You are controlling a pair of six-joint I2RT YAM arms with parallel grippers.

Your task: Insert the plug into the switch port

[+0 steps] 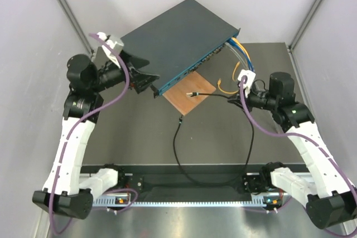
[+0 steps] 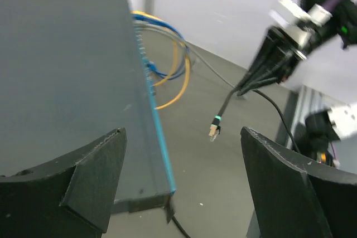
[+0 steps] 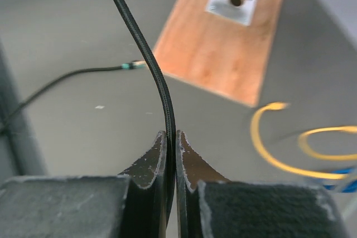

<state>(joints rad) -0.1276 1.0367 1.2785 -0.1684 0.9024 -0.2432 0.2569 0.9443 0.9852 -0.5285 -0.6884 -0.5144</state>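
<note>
1. Switch (image 1: 178, 40): big dark box at the far centre of the tabletop (image 1: 139, 140), set at an angle, teal front facing near-right. My read of the step: approach. The plug is lifted but not yet at the front.
2. L fingers (image 1: 142, 76): spread wide at the switch's near-left corner, holding nothing. Can't tell if they touch the box. They look on their way to take the plug from the R fingers.
3. R fingers (image 3: 184, 163): closed tight on the black cable (image 3: 162, 96), pinching it well back from the tip.
4. Plug (image 2: 213, 130): hangs free beyond the R fingers, above the board area and apart from the teal face, tip drooping.
5. Switch port (image 1: 192, 68): one of the row along the teal front; single sockets are too small to pick out.
6. Next move, as I judge it: close the L fingers on the plug end, then let go w/ the R fingers. W/ the grip that far back the tip is floppy, so it prob. needs a regrip nearer the tip.
7. Around:
   - Brown board (image 1: 181, 103) lies just in front of the ports and could foul a low approach.
   - Yellow and blue cables (image 1: 239, 48) already fill the right-end sockets, so avoid those.
   - The cable's other end (image 1: 179, 119) rests on the tabletop, and its slack loops toward the near edge, so it may drag.
</note>
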